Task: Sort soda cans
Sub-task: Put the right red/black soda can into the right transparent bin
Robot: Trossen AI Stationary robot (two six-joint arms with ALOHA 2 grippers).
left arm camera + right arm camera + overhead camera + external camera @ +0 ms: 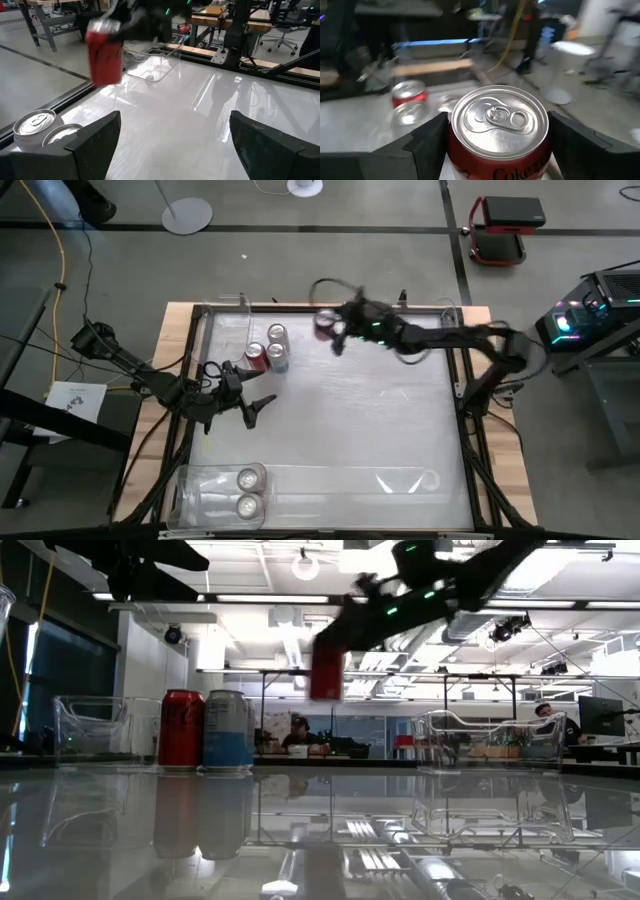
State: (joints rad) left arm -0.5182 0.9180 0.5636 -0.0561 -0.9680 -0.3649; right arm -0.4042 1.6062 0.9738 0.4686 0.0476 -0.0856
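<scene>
A: Where does the sorting stand?

B: The right gripper (330,326) has its fingers clamped on a red can (499,131), held upright and clear of the table (380,410), near the far edge and a little left of its middle; the low view shows the can hanging in the air, with nothing under it.

A: And the rest of the cans?

B: Three stand in a cluster (269,350) close to the far left corner: a red can (182,728) touching a silver-blue one (226,729) in the low view, with a third behind them as the high view shows; two silver-topped cans (247,492) already sit in the clear bin (190,498) at the near left corner.

A: Why carry it upright?

B: I judge that a side grip on the body keeps the can level, so it can be set down standing; there are other clear bins at the far left and far right corners, which look empty and may be meant for the red ones; I cannot say that for certain.

A: The left arm?

B: The left gripper (247,402) hovers with fingers spread wide and nothing between them, just beside the cluster on its near side; placed so, it seems ready to take the next can.
</scene>
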